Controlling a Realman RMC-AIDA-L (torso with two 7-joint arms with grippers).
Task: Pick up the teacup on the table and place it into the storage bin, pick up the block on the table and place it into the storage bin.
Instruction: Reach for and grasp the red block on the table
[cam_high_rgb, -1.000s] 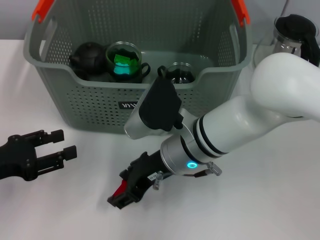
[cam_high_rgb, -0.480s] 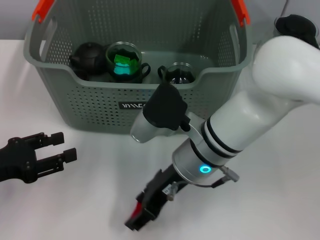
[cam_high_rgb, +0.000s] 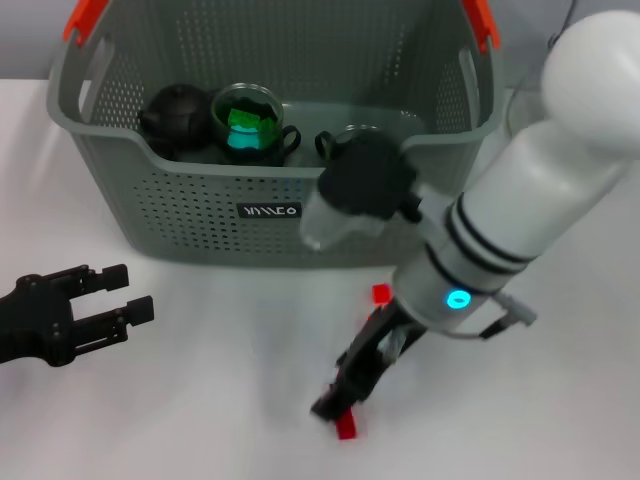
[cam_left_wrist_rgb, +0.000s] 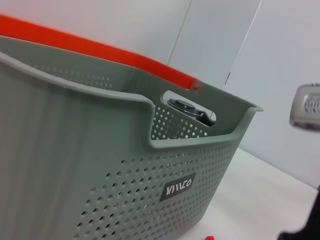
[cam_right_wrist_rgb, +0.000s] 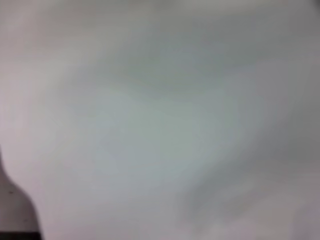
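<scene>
A: Right claw (cam_high_rgb: 340, 400) has swung rightward and nearer the robot since a second ago, low over the table (cam_high_rgb: 180, 410).

B: State?

A: Blurred, so I can't tell if it is spread or pinching. A red bit (cam_high_rgb: 347, 428) sits right at its tip, possibly held. One small red block (cam_high_rgb: 381, 294) lies just behind the claw, toward the storage bin (cam_high_rgb: 200, 210).

B: Teacup?

A: Teacup (cam_high_rgb: 245, 130) is already in the bin, well beyond the claw. The block is not yet in hand.

B: Tips?

A: Confirm the pinch before lifting. Rise clear of the bin's front wall, then release over a free spot, away from the cups.

B: Left claw (cam_high_rgb: 130, 290)?

A: Spread, parked well off to the right claw's left.
</scene>
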